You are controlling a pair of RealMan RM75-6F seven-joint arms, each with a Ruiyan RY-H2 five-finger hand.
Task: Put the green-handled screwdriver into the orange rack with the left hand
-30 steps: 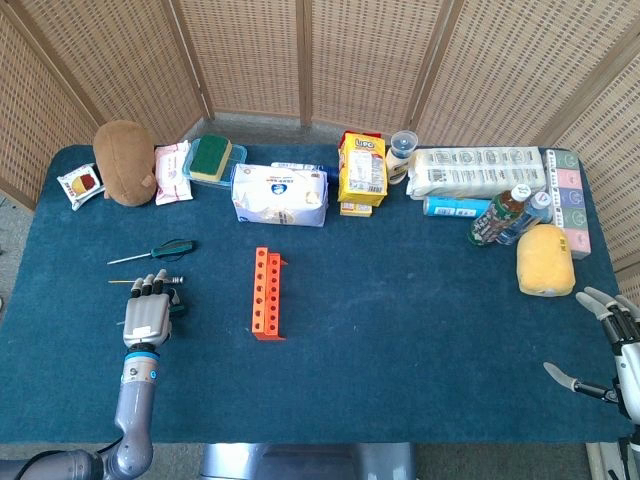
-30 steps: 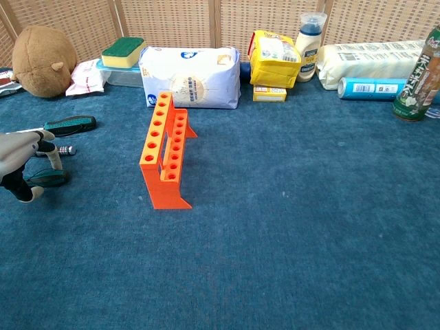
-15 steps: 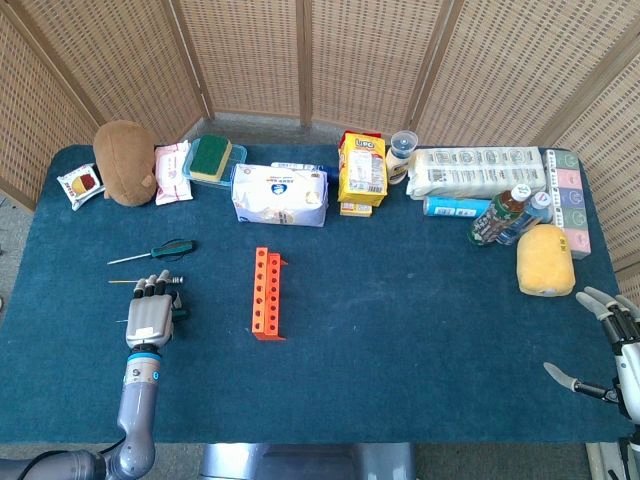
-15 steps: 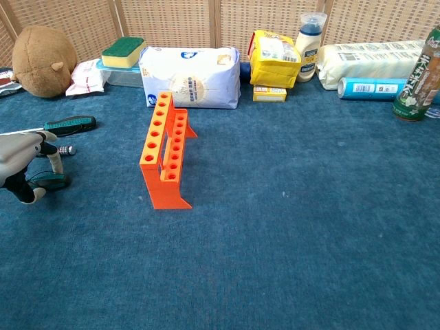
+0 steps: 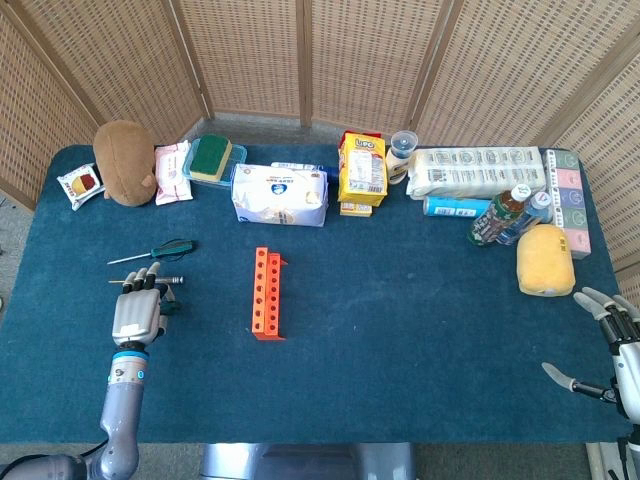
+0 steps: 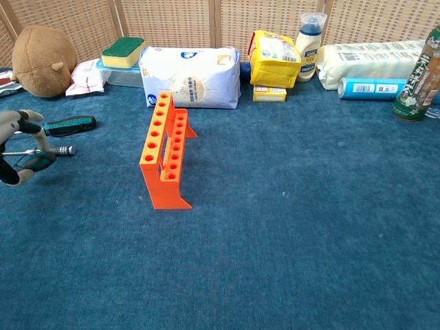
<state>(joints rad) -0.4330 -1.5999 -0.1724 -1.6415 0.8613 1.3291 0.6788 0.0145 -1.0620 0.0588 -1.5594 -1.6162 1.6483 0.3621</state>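
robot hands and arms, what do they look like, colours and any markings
The left robot hand is silver-grey metal with dark, grey-tipped fingers. Its wrist is a grey cylinder with a bright blue ring and a small blue dot, leading into a smooth grey arm. The right robot hand looks the same: pale grey fingers with pale tips and black parts at the thumb. No loose cables or sleeves show.

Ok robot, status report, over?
Left hand grips green screwdriver. Right hand open, idle. Rack upright, nothing in it. Spare screwdriver lying just beyond the left hand.
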